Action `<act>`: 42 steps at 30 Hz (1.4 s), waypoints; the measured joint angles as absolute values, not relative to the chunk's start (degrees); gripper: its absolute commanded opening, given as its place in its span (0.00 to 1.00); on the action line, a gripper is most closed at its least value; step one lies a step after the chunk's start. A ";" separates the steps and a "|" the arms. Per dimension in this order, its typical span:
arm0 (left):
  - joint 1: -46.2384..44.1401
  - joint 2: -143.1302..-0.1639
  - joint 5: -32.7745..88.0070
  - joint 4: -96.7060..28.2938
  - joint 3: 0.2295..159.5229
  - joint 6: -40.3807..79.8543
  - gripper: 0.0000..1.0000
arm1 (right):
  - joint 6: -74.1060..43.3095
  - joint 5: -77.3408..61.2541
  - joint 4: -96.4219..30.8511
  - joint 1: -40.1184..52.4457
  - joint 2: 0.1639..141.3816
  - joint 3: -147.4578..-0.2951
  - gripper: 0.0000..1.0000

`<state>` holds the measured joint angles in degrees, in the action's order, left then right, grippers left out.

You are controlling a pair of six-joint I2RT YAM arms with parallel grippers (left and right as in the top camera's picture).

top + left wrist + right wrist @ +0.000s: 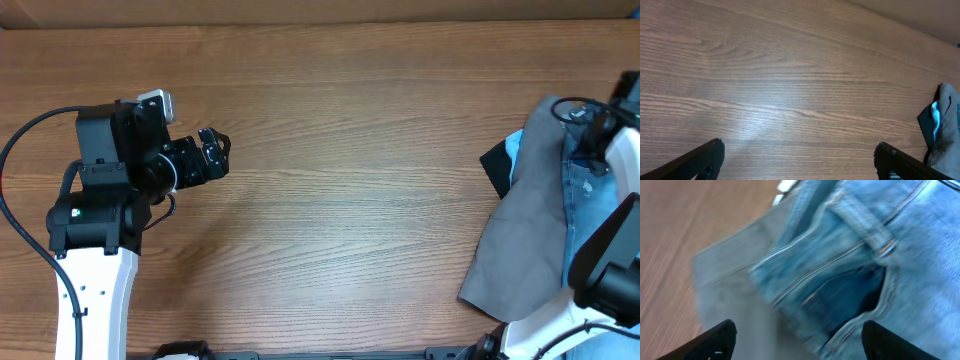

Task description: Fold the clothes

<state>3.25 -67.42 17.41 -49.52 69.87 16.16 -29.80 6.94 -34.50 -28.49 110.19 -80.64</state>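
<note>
Hanging the right gripper, jaws wide and empty, over the right edge of the table, where the jeans lie heaped with grey trousers, probably to pick a waistband hold, with the left gripper idling even wider over the table's left half.

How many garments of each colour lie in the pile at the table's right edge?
Grey garment: 1
Denim jeans: 1
Black piece: 1
Pale-blue piece: 1
Total: 4
</note>
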 measured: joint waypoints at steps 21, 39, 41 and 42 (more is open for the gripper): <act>3.25 -75.92 19.33 -49.87 69.87 16.21 1.00 | -22.50 7.75 -31.00 -26.55 118.91 -81.43 0.58; 3.25 -76.03 20.01 -50.72 69.87 16.21 1.00 | -22.55 13.17 -36.16 -26.55 119.66 -85.43 0.09; 3.25 -76.03 20.01 -50.87 69.87 16.21 1.00 | -22.48 13.34 -38.00 -26.57 119.70 -87.24 0.06; 3.25 -76.03 20.01 -50.87 69.87 16.23 1.00 | -22.46 13.23 -38.81 -26.59 119.72 -88.14 0.04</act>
<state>3.25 -76.03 20.01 -50.87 69.87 16.23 -22.46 13.23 -38.81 -26.59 119.72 -88.14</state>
